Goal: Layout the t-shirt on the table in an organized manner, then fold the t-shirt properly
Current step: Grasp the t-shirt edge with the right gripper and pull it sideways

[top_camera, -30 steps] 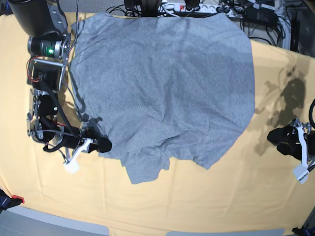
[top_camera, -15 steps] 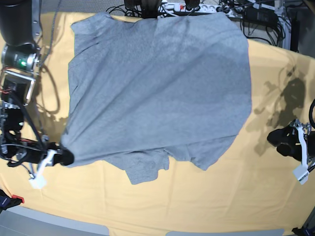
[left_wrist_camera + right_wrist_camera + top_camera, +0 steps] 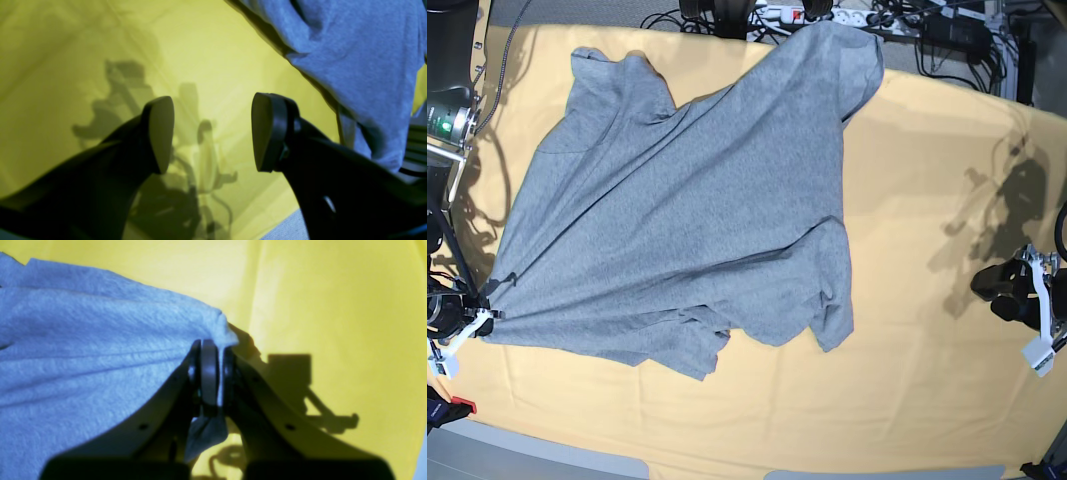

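I see my right gripper (image 3: 213,373) pinching the heather-grey cotton t-shirt (image 3: 687,210) at eight o'clock, seemingly its hem, my left gripper (image 3: 213,133) spread over pale yellow-orange table cloth (image 3: 927,300) at three o'clock.

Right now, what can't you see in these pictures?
- T-shirt lettering: base view shows only plain grey; the other side faces down.
- Right arm: base view's left edge cuts most of it off.
- Pinched spot: in the right wrist view, the right gripper jaws cover it.

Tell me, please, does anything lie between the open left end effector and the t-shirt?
Nothing visible does. The left end effector hangs open over bare table, and only yellow cloth separates it from the t-shirt, whose corner the right end effector pinches.
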Robot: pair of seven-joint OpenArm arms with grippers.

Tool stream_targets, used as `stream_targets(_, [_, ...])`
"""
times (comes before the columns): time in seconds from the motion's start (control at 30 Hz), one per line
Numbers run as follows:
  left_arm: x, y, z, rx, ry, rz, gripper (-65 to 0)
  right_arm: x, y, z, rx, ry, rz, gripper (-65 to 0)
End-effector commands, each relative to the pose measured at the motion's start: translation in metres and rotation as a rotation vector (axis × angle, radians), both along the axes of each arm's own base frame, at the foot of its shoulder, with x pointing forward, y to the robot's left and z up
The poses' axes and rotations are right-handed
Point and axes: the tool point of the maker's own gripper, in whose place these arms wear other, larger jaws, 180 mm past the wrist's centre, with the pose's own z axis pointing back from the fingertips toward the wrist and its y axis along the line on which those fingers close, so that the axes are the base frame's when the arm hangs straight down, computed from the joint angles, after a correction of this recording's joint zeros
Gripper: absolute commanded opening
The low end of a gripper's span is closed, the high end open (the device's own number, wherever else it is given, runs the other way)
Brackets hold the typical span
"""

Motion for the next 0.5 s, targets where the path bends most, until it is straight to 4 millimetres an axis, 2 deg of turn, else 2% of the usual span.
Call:
stream_targets(0.0, [0.006,0.007,0.018,0.008,-0.054,0.013,-27.5,0.013,-0.012,0.032,-0.018,-0.089,-0.018,-65.0])
stream_targets(0.1, [0.006,0.011,0.016,0.031,-0.053,0.020,-27.5,0.014,-0.015,0.034,-0.026,-0.090,-0.033,-65.0])
stream_targets(0.27, [0.007,0.010,0.017,0.027,-0.058,0.021,-27.5,0.011,-0.050,0.040,-0.090,-0.065,-0.247,-65.0])
stream_targets(0.47, [0.011,0.017,0.015,0.061,-0.068,0.051,-27.6,0.003,-0.077,0.046,-0.204,-0.033,-0.350,-65.0])
